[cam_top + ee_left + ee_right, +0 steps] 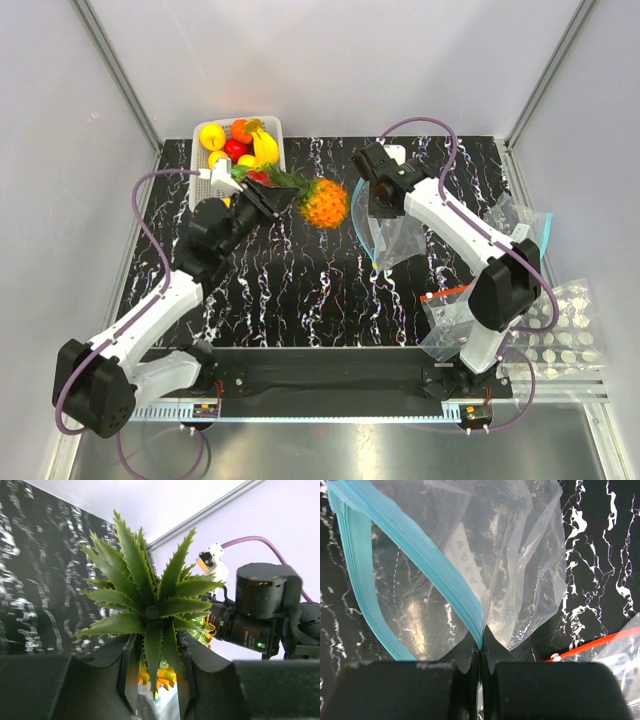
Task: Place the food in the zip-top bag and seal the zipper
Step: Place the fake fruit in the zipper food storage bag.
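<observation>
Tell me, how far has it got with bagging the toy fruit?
Done: the right fingers pinch the bag's teal zipper, mouth gaping open. In hand: the left fingers hold the pineapple by its crown, near that mouth. Left: nothing is bagged yet, more fruit waits in the basket, zipper unsealed.

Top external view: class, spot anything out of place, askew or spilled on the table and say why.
A crumpled spare bag with a red-orange strip sits bunched beside the right arm near the table's right edge, where it could snag. Nothing spilled; the left end effector holds the pineapple by its crown.
</observation>
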{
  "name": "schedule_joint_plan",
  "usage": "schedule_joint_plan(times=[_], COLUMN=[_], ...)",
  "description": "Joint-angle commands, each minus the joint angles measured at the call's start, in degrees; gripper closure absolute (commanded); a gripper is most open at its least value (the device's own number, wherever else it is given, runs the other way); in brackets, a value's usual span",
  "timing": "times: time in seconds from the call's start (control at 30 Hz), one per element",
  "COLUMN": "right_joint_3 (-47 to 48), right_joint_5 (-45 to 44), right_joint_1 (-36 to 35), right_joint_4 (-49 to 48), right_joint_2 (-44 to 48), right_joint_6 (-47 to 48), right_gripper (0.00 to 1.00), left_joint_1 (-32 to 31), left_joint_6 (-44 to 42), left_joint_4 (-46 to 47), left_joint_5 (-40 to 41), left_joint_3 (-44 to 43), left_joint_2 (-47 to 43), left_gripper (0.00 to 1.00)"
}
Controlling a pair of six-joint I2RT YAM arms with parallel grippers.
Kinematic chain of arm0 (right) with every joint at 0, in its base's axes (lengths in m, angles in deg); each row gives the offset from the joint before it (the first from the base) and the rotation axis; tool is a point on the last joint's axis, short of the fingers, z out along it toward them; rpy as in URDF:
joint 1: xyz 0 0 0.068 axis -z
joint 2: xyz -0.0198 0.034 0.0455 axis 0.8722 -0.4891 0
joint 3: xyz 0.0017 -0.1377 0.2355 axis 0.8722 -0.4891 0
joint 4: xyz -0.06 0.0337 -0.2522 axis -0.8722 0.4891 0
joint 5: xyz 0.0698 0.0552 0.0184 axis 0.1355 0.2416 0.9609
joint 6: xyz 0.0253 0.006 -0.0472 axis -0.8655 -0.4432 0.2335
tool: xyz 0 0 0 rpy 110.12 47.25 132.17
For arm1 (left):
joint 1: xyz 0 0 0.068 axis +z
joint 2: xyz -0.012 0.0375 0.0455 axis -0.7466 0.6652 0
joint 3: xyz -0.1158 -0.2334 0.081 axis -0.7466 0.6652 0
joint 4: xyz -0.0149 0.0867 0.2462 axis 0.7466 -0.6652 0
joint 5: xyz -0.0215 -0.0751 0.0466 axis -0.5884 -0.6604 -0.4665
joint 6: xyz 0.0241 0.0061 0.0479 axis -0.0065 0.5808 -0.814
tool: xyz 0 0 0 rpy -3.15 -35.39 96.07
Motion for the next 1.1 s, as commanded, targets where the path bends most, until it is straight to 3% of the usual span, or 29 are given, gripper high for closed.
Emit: schedule_joint_plan(times=[0.0,0.13,0.43,1.07], right_joint_3=[0.87,0.43,-0.8,-0.53], right_joint_5=[1.68,2.21,2.65,5.2], right_joint_1=[0.12,0.12,0.2,0.64], right_joint_4=[-0.06,-0.06,-0.41,-1.2], right_joint_2=[3.86,4.48,4.57,6.15], right_joint_6=[-0.41,-0.41,-0.23,-0.76], right_gripper=[1.0,1.0,1.0,1.0], left_joint_1=[-2.23,-4.34,-8.12,-14.45], left_joint_6=[7.22,12.68,18.4,12.78], left_joint_4=[14.52,25.05,37.2,38.62], left_joint_5=[6.42,8.1,9.41,19.96], left_joint_3=[2.89,7.01,7.12,9.4], left_joint_2=[0.24,3.05,12.28,22.13], left_gripper=[1.0,1.0,1.0,1.0])
